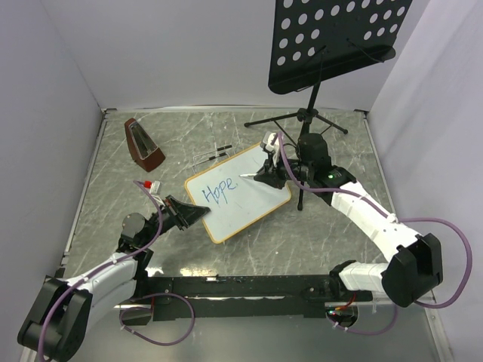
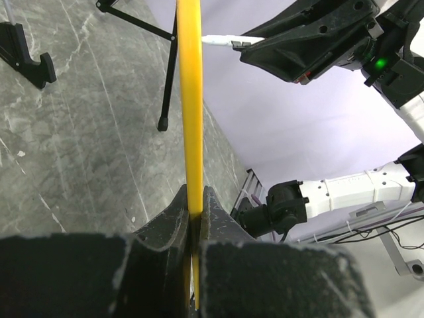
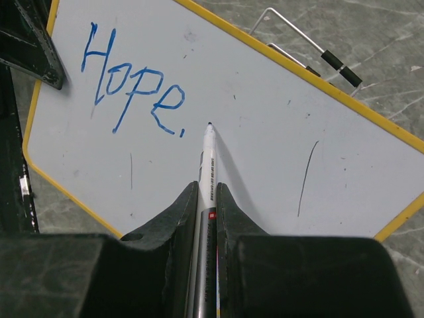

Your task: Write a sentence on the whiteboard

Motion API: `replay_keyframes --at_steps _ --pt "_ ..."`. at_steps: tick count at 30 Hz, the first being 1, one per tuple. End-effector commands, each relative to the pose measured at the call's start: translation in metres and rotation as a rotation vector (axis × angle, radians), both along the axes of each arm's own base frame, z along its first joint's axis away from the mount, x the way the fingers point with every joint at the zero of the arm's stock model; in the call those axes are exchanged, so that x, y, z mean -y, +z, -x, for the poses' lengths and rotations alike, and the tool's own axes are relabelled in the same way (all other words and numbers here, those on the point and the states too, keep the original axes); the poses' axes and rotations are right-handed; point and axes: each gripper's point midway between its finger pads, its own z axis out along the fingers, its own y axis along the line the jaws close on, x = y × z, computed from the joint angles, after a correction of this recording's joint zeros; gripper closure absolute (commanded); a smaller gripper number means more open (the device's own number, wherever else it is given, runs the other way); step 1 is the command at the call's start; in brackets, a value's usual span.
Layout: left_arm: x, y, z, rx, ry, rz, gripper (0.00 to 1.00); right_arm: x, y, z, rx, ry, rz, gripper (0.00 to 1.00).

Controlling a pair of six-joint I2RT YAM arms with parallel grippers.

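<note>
The whiteboard [image 1: 241, 188] lies tilted on the table, its frame yellow-tan. My left gripper [image 1: 198, 213] is shut on its near-left edge; in the left wrist view the yellow frame edge [image 2: 191, 99] runs up from between the jaws. Only the blue word "Hope" [image 1: 219, 191] of the sentence is on the board, with a small mark after it [image 3: 126, 79]. My right gripper [image 1: 264, 175] is shut on a white marker [image 3: 207, 172], whose tip [image 3: 209, 124] is at the board just right of the word.
A black music stand [image 1: 332, 38] with a tripod base [image 1: 302, 121] stands behind the board. A brown metronome [image 1: 142, 142] is at back left. A small red-and-white cable plug is on my left arm. The board's wire foot [image 3: 311, 50] sticks out behind it.
</note>
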Motion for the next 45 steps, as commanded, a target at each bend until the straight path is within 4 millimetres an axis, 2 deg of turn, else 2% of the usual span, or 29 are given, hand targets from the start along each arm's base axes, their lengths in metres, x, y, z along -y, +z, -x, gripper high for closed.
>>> replay_keyframes --at_steps 1,7,13,26,32,39,45 --pt "-0.002 0.037 0.008 0.157 -0.015 0.074 0.99 -0.002 0.025 -0.016 0.092 -0.011 -0.018 1.0" --pt "-0.002 0.038 0.01 0.163 -0.017 0.076 0.99 -0.002 0.022 -0.019 0.091 -0.023 -0.011 1.0" --pt "-0.002 0.042 0.01 0.173 -0.02 0.087 0.99 0.0 0.011 -0.016 0.059 -0.015 0.012 1.0" --pt "-0.002 0.044 0.006 0.169 -0.005 0.094 0.99 0.008 -0.005 0.009 0.011 0.026 0.046 1.0" --pt "-0.002 0.041 0.005 0.162 -0.007 0.088 0.99 0.007 -0.009 0.015 -0.012 0.04 0.045 1.0" --pt "-0.001 0.04 0.005 0.161 -0.011 0.083 0.99 0.005 -0.003 0.009 -0.001 0.027 0.036 1.0" --pt "-0.001 0.039 0.007 0.157 -0.02 0.085 0.99 0.002 0.01 -0.007 0.032 -0.015 0.014 1.0"
